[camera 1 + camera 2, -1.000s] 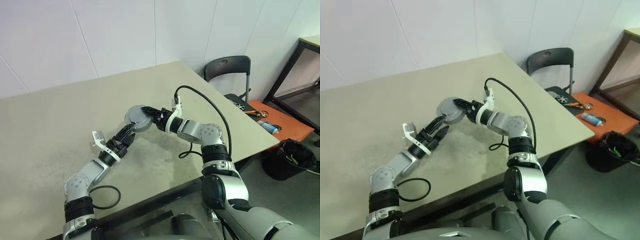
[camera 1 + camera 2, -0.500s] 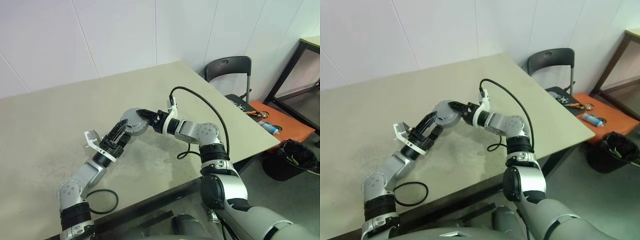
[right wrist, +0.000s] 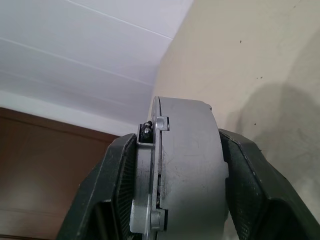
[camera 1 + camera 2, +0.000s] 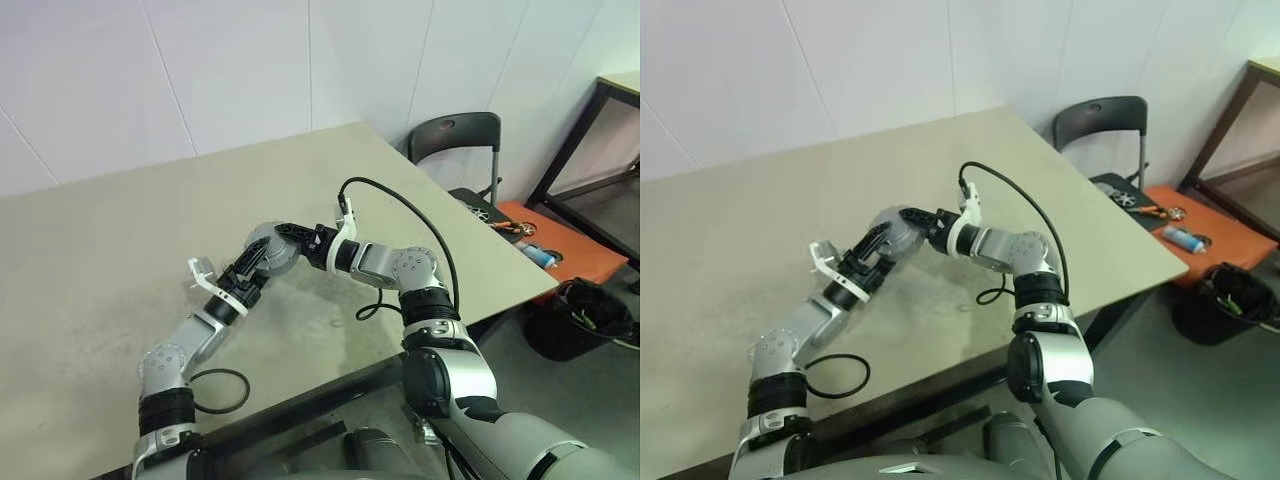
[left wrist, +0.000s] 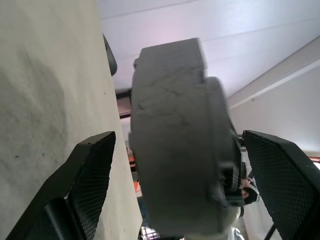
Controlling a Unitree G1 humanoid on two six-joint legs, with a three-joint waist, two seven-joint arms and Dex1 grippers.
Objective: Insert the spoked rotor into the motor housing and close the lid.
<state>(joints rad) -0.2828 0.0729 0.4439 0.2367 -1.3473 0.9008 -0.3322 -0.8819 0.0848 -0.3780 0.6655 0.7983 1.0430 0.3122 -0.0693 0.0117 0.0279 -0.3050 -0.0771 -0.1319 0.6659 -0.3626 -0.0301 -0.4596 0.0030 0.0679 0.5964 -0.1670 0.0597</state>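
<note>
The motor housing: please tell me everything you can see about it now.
The motor housing is a thick, round, dull grey metal drum with a flanged edge carrying small bolts. The right gripper clamps it across its thickness, holding it roughly flat in the air above the table. The left gripper, open, has its fingers on either side of the housing without gripping.

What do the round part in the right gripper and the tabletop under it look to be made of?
Motor housing: apparently cast metal, dull matt grey with a faintly rough, scuffed face and a bolted flange at its edge; grey plastic can't be ruled out. Table: probably laminate board, smooth matt beige, with dusty scuffs and a dark edge.
</note>
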